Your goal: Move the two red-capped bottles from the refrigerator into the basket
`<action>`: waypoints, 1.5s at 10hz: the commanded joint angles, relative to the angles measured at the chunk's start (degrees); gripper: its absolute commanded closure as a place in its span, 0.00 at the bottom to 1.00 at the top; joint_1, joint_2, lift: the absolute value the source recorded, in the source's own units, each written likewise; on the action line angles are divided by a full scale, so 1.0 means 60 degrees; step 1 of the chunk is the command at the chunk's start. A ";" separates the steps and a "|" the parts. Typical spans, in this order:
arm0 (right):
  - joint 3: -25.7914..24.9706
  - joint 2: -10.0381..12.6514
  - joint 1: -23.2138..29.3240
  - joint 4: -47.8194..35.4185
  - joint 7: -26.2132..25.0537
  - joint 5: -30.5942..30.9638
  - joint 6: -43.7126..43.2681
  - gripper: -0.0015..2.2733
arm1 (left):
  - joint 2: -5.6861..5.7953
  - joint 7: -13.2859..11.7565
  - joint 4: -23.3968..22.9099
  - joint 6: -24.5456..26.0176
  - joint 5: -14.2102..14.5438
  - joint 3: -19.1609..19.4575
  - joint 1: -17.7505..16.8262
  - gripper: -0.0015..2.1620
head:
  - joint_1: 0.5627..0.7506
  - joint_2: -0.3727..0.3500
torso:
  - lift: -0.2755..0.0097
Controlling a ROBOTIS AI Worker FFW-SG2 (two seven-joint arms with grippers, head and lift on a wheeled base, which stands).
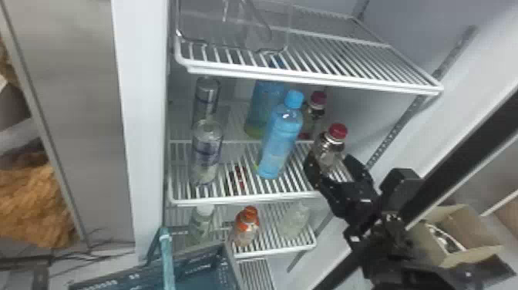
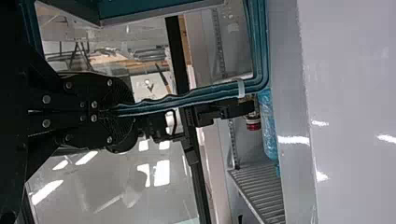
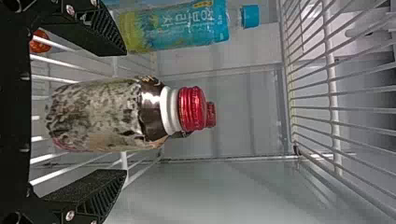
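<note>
Right wrist view: my right jaws are standing open either side of the nearer red-capped bottle point(image 3: 95, 114), its long axis running upright over the shelf point(image 1: 246, 199); the second bottle point(image 3: 211, 114) is standing behind. My left jaws, farther, are gripping the basket handle point(image 2: 187, 97).

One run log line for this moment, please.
right claw: open around red-capped bottle; left claw: shut on basket handle; second bottle: behind

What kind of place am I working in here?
Likely a storeroom or lab with an open upright refrigerator: white wire shelves hold drink bottles, and a cardboard box sits off to the right.
</note>
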 commanded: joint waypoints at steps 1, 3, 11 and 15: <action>0.0044 -0.0045 -0.0253 0.0202 0.0003 -0.0012 0.0111 0.05 | -0.0002 0.0010 0.0000 0.0000 0.0018 0.0002 0.0040 0.56 | 0.70 0.03 | 0.97; 0.0120 -0.0148 -0.0652 0.0530 0.0003 0.0026 0.0181 0.05 | -0.0002 0.0010 0.0000 0.0000 0.0018 0.0002 -0.0006 0.56 | 0.70 0.03 | 0.97; 0.0044 -0.0251 -0.0909 0.0976 -0.0041 -0.0127 0.0298 0.56 | 0.0027 0.0040 0.0023 0.0000 0.0018 0.0021 0.0064 0.56 | 0.70 0.03 | 0.97; -0.0013 -0.0265 -0.0323 0.0155 -0.0041 -0.0546 0.0204 0.56 | 0.0057 0.0040 0.0023 0.0000 0.0056 -0.0017 0.0064 0.56 | 0.70 0.03 | 0.97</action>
